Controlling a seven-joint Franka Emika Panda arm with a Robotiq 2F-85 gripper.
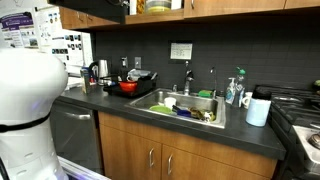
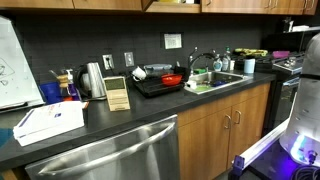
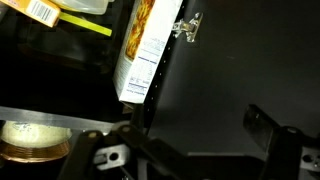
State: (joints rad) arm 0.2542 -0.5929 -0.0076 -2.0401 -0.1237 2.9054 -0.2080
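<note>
Your gripper (image 3: 185,150) hangs wide open and empty just below the boxed package (image 3: 140,55) standing on the cabinet shelf beside the dark door (image 3: 240,70); push in crooked and a finger could knock the box over

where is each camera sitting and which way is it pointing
Exterior view: in front of the counter, facing across it to the sink; white robot body at the near edge.
Exterior view: farther left, above the dishwasher, looking along the counter toward the stove; robot part at the edge.
Wrist view: on the wrist, facing an open cupboard with a food box; open gripper at the bottom.
Both exterior views share the sink and red bowl.
</note>
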